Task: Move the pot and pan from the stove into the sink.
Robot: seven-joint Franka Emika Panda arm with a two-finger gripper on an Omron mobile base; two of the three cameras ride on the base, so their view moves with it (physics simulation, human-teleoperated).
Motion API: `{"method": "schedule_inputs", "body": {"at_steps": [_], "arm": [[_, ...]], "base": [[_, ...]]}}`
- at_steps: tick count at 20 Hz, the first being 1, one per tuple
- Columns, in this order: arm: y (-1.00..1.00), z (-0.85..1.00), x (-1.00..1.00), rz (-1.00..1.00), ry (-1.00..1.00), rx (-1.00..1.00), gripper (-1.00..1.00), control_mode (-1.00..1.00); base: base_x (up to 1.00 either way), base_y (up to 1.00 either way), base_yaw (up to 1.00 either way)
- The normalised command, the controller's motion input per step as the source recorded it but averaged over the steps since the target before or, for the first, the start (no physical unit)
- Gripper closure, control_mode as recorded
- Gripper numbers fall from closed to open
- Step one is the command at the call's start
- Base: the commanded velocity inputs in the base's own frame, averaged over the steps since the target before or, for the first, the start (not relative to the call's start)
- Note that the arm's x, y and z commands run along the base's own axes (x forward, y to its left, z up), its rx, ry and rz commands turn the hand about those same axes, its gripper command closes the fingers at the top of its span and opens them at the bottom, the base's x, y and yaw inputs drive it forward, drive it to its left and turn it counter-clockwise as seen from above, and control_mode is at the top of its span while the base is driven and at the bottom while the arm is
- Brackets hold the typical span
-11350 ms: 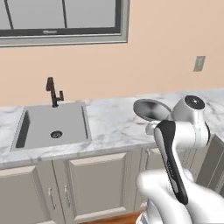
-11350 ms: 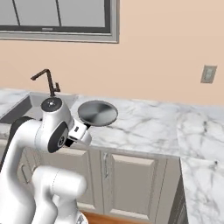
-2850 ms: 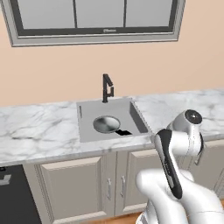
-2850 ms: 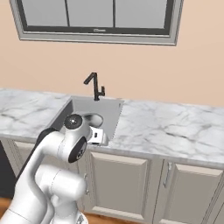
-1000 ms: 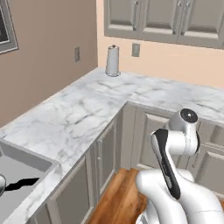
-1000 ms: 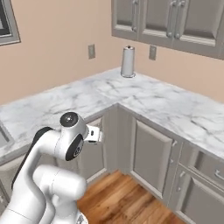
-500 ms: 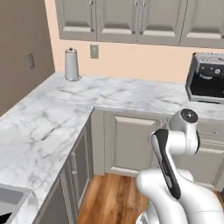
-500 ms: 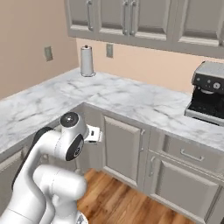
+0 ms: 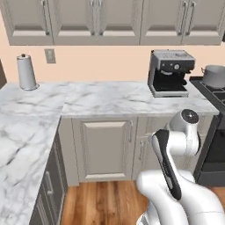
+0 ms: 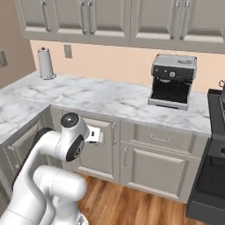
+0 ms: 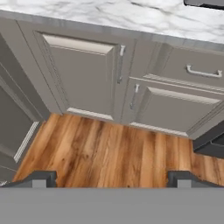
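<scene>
Swung round with the base, your cameras now face the coffee machine (image 9: 170,72), with the paper towel roll (image 9: 26,72) off toward the corner. Your gripper (image 11: 112,178) hangs wide open and empty over wooden floor, well below the pot (image 9: 214,76) on the stove (image 9: 211,90) beside that machine.

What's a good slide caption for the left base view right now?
Arm tucked low before marble counter; coffee machine beside the stove, where the pot waits at far right.
</scene>
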Motion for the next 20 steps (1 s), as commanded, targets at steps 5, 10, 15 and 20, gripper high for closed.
{"method": "schedule_inputs", "body": {"at_steps": [5, 10, 15, 20], "arm": [[0.0, 0.0, 0.0, 0.0, 0.0, 0.0, -1.0, 1.0], [0.0, 0.0, 0.0, 0.0, 0.0, 0.0, -1.0, 1.0], [0.0, 0.0, 0.0, 0.0, 0.0, 0.0, -1.0, 1.0], [0.0, 0.0, 0.0, 0.0, 0.0, 0.0, -1.0, 1.0]], "base": [[0.03, -0.2, -0.25], [0.7, 0.13, 0.0], [0.86, 0.14, 0.0], [0.12, -0.11, -0.02]]}}
